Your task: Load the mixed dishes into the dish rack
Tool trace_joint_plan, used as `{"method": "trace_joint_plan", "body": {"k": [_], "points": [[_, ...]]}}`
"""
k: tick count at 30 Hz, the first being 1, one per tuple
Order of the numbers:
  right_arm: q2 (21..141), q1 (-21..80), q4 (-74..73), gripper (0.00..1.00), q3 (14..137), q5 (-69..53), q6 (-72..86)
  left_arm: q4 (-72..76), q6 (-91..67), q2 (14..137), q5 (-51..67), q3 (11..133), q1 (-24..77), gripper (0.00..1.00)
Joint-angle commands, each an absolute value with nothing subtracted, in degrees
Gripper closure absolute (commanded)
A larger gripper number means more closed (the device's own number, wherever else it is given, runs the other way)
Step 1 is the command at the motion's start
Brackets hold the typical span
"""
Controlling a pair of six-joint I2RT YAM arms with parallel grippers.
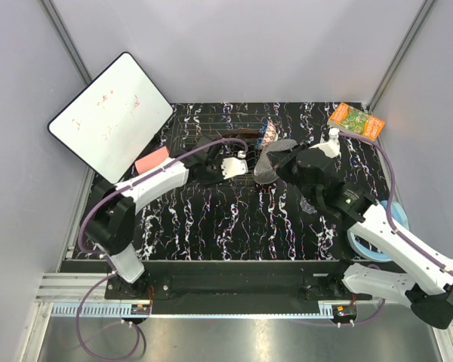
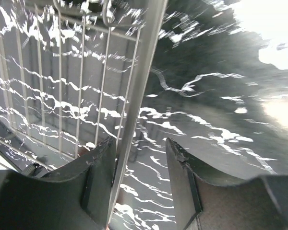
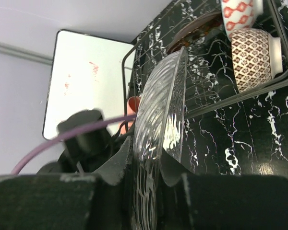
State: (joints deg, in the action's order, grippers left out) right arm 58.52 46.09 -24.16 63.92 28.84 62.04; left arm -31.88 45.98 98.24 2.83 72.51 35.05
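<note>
The silver wire dish rack (image 1: 211, 124) stands at the back middle of the table. My right gripper (image 1: 281, 161) is shut on the rim of the clear glass bowl (image 1: 267, 167) and holds it on edge at the rack's front right corner. In the right wrist view the bowl (image 3: 163, 105) is pinched between my fingers (image 3: 149, 143), with a beige patterned bowl (image 3: 254, 52), a red-patterned bowl (image 3: 240, 14) and a dark plate (image 3: 197, 31) in the rack behind. My left gripper (image 1: 234, 167) is partly closed, its jaws either side of the rack's front rim wire (image 2: 139, 96).
A white board (image 1: 109, 117) leans at the back left. A pink object (image 1: 151, 161) lies left of the rack. A green-orange book (image 1: 355, 119) lies at the back right. Blue headphones (image 1: 366, 241) lie under my right arm.
</note>
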Motion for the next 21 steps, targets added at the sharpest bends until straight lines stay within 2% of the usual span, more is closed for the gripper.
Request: {"method": "trace_joint_plan", "body": {"k": [1,7,17,21], "points": [[60.5,43.5,-26.1,1.00,65.0,28.3,69.2,-34.9,41.9,92.0,6.6,70.1,38.3,0.51],[62.6,39.9,-27.7,1.00,65.5,26.4,73.2,-36.5,39.5,89.0,8.1,67.2,40.0,0.51],[69.8,31.5,-21.1,1.00,64.2,9.0,81.9,-37.5,36.5,85.4,11.9,60.2,40.1,0.52],[76.1,31.3,-20.4,1.00,67.7,4.8,83.6,-38.1,35.4,83.6,13.5,58.2,41.1,0.52]]}}
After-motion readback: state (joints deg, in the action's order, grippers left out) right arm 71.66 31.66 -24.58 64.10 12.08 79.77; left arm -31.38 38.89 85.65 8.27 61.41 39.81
